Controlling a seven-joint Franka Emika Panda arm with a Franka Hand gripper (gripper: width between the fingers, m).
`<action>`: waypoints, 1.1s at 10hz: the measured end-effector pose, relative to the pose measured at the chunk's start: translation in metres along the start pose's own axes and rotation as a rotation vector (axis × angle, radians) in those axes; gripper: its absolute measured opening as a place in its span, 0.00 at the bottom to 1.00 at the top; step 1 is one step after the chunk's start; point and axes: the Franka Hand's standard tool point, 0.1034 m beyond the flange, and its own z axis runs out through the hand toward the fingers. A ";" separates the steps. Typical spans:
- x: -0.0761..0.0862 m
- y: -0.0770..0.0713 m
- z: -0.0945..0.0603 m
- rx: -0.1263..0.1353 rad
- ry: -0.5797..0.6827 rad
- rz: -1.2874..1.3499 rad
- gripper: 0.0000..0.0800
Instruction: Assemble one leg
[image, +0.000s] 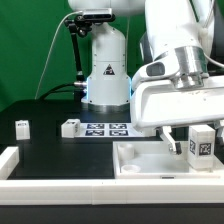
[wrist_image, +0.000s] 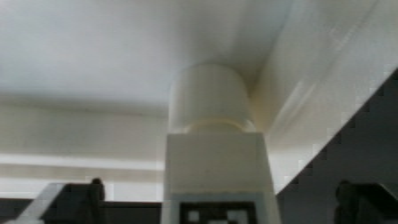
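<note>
The leg (image: 203, 146), a small white block with a black-and-white tag, stands upright at the near right corner of the large white panel (image: 150, 168). My gripper (image: 196, 150) is open and straddles the leg, with a gap on each side. One dark finger (image: 172, 143) shows to the exterior view's left of the leg. In the wrist view the leg (wrist_image: 217, 120) runs up the middle with its rounded end against the panel's corner (wrist_image: 107, 60). The gripper (wrist_image: 217, 208) has its fingers (wrist_image: 80, 200) far out to either side, clear of the leg.
Two more small white legs (image: 22, 127) (image: 69, 127) stand on the black table at the exterior view's left. The marker board (image: 106, 128) lies behind the panel. The robot base (image: 105, 70) is at the back. A white rim (image: 40, 178) runs along the front.
</note>
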 end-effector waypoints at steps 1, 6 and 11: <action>0.006 -0.003 -0.004 0.001 0.006 0.006 0.81; 0.016 -0.002 -0.001 0.087 -0.248 0.035 0.81; 0.025 0.009 0.003 0.141 -0.486 0.034 0.81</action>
